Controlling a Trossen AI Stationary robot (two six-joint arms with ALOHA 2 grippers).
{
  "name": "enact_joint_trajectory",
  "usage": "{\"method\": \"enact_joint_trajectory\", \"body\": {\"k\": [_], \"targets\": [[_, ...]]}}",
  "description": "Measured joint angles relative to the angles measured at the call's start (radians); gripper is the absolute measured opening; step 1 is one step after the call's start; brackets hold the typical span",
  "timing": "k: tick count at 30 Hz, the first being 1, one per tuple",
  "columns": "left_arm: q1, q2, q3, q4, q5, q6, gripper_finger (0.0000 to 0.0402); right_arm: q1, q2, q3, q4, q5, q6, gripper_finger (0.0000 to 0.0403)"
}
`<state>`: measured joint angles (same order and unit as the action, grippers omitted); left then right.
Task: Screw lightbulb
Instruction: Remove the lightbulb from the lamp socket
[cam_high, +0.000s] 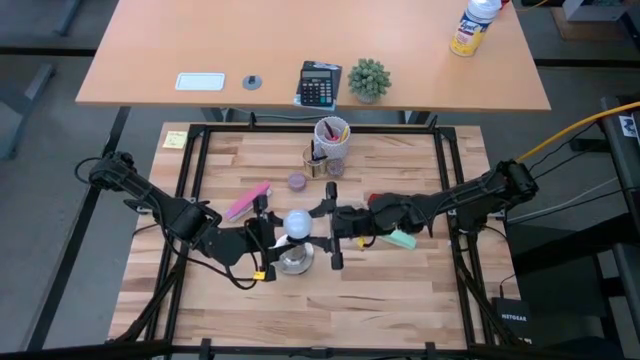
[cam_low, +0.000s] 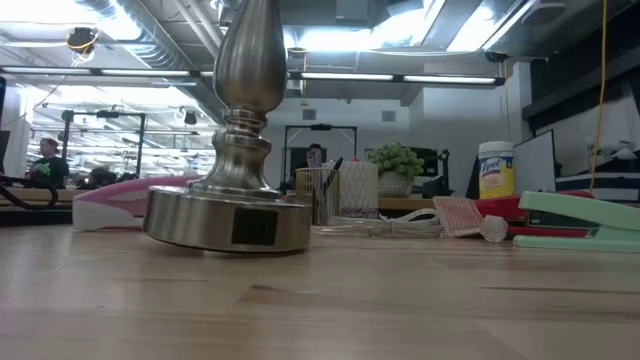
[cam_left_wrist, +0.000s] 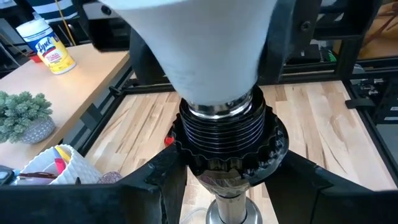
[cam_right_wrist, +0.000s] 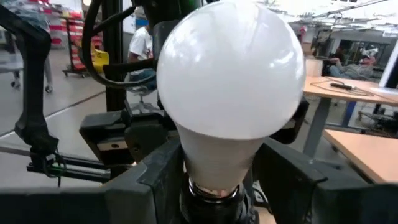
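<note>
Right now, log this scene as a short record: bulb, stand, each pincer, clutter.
lightbulb: white frosted lightbulb upright, its base in the black ribbed socket
stand: silver metal stand upright on the wooden table
left pincer: left pincer, fingers on either side of the socket below the bulb, gripping it
right pincer: right pincer, fingers flanking the bulb's neck; contact unclear
clutter: pink stapler, green stapler, purple cap, white pen cup
</note>
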<state>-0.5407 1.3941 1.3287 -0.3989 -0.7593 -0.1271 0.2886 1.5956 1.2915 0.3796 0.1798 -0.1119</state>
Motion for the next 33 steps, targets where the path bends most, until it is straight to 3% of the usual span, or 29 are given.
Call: {"method": "enact_joint_trajectory", "body": {"k": [11,23,33], "targets": [[-0.001,0.001,0.0,-0.007,-0.002,-0.003,0.017,-0.01,0.036,0.0,0.086,-0.041,0.004,0.0194],[-0.022,0.001,0.0,-0.01,-0.006,0.032,0.017,-0.01,0.036,0.0,0.081,-0.053,0.01,0.0159],[-0.057,-0.022,0.001,-0.048,0.003,0.169,0.017,-0.011,0.038,0.0,0.088,-0.199,-0.001,0.016]]}}
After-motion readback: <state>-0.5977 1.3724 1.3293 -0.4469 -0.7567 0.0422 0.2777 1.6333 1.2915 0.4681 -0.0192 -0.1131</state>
